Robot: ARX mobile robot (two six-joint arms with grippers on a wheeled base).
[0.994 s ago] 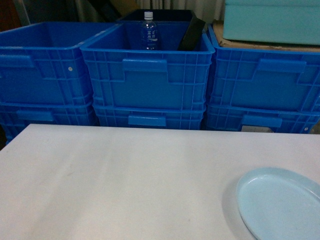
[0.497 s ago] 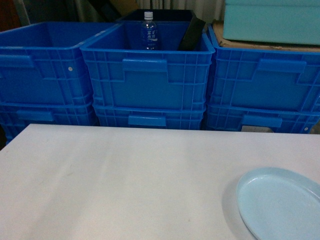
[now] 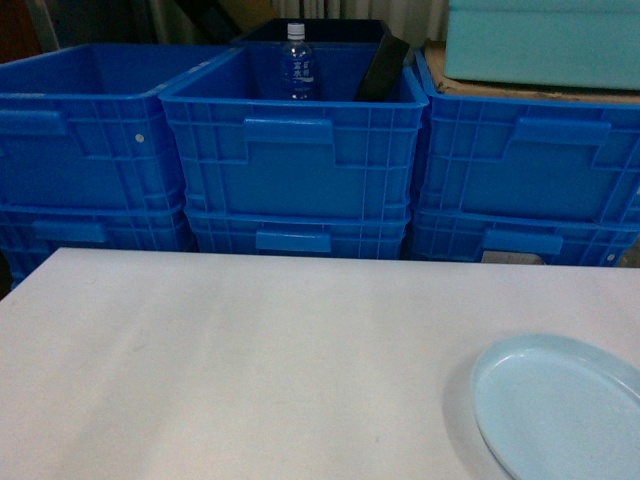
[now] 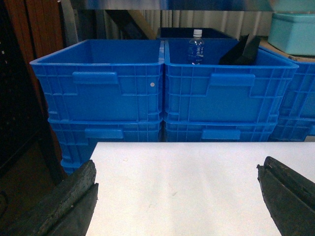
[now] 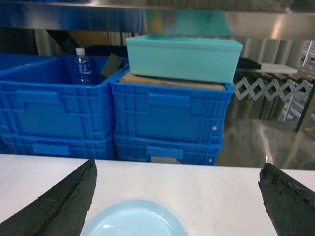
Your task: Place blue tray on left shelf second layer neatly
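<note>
A: Right pincer (image 5: 177,196) hangs with its jaws spread wide and empty, the blue tray (image 5: 134,219) lying flat on the white tabletop (image 5: 221,189) at its six o'clock!

B: And the left pincer (image 4: 177,196)?

A: Gaping too, over bare tabletop, holding nothing. No pickup yet, I'd say. The next move calls for the right pincer to dip and catch the rim.

B: The shelf?

A: I can make it out above the blue crates.

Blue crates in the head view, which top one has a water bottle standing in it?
The middle top crate: a water bottle stands upright inside it. The left top crate shows nothing inside, and the right top crate is covered by a teal box.
</note>
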